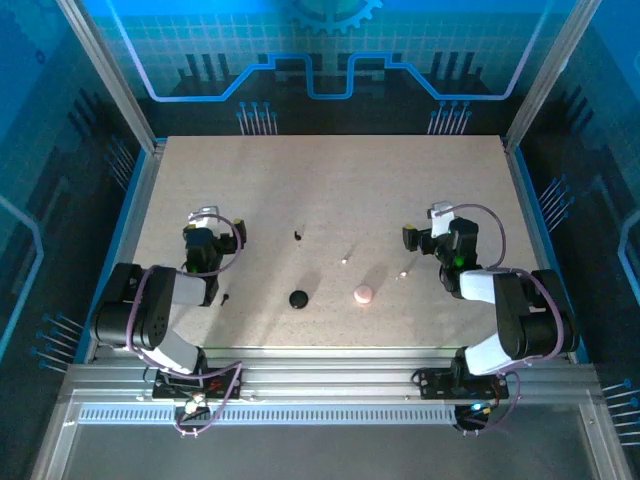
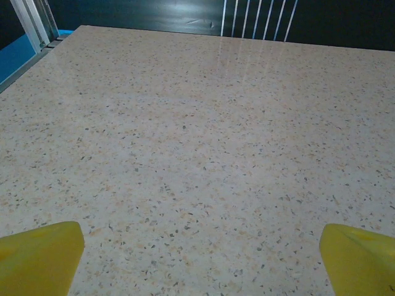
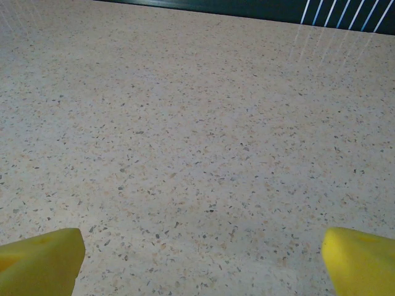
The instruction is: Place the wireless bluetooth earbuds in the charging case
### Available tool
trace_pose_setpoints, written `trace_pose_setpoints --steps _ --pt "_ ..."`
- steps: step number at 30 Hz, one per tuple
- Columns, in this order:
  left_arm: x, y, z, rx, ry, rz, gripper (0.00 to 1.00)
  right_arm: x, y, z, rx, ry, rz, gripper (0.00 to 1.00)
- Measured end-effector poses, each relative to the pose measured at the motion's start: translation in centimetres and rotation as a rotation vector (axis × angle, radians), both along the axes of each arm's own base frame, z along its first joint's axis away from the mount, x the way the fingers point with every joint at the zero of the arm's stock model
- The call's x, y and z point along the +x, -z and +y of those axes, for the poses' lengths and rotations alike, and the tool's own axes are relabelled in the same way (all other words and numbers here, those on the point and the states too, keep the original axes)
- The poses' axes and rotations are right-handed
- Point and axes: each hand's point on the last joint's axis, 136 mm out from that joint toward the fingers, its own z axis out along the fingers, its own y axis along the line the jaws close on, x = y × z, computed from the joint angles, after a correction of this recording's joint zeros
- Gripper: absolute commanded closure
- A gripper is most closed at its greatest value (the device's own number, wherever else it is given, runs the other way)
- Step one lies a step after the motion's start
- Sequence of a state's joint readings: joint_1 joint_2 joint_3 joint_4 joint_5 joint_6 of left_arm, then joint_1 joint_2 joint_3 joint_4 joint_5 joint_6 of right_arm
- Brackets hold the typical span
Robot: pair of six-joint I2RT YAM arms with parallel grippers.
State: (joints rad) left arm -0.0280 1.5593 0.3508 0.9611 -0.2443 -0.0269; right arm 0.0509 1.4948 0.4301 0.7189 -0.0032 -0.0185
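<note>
Two small round charging cases lie near the table's front middle, a black one (image 1: 298,298) and a pink one (image 1: 363,294). Tiny earbuds are scattered around them: a black one (image 1: 299,236) farther back, another black one (image 1: 224,298) at the left, and two whitish ones (image 1: 345,259) (image 1: 403,273) behind and right of the pink case. My left gripper (image 1: 207,222) (image 2: 200,259) stands open at the left over bare table. My right gripper (image 1: 437,222) (image 3: 203,262) stands open at the right, its yellow fingertips (image 3: 43,259) wide apart with nothing between them.
The speckled tabletop (image 1: 330,180) is bordered by metal frame posts (image 1: 110,75) and blue side walls. Both arms reach out over the table from the front rail (image 1: 320,385). White vertical bars (image 2: 253,18) stand beyond the table's far edge.
</note>
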Motion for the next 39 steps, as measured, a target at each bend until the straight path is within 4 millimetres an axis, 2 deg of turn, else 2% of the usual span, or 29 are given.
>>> trace_pose_setpoints --steps 35,37,39 --pt "0.0 0.2 -0.6 -0.008 0.033 0.01 0.01 0.0 0.2 0.0 -0.001 -0.002 0.025 0.0" --pt "-0.3 0.0 -0.6 -0.006 0.033 0.003 0.01 0.1 -0.1 0.1 -0.002 -0.006 0.063 0.0" --pt "-0.8 -1.1 -0.9 0.002 0.038 -0.01 0.02 0.5 -1.9 0.4 0.0 -0.016 0.094 0.0"
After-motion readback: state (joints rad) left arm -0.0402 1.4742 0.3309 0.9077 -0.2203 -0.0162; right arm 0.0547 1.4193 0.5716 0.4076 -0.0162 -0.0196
